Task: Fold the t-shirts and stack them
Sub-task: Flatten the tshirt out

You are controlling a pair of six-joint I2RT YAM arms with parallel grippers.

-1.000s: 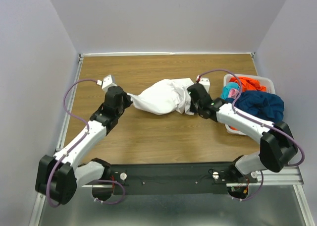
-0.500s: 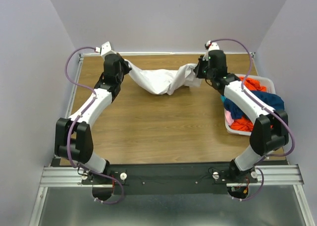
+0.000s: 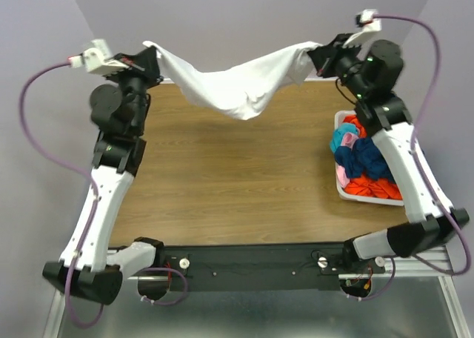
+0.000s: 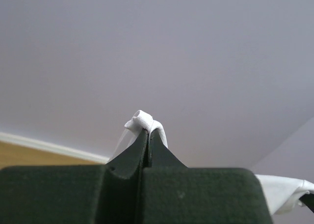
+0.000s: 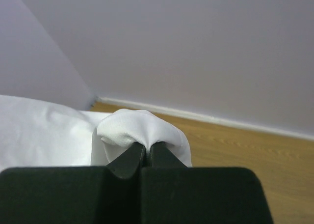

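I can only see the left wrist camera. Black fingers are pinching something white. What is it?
Observer: A corner of a white shirt, stretched in the air and sagging in the middle.
Operator: Who's got the other end?
Observer: The right gripper, shut on the opposite corner.
Operator: Any more shirts?
Observer: Yes, an orange, blue and pink pile in a bin at the right side of the table.

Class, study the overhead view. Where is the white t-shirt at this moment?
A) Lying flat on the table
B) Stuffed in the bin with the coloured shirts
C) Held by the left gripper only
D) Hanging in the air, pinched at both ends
D: the white t-shirt sags above the table, strung between the left gripper and the right gripper, each shut on one end.
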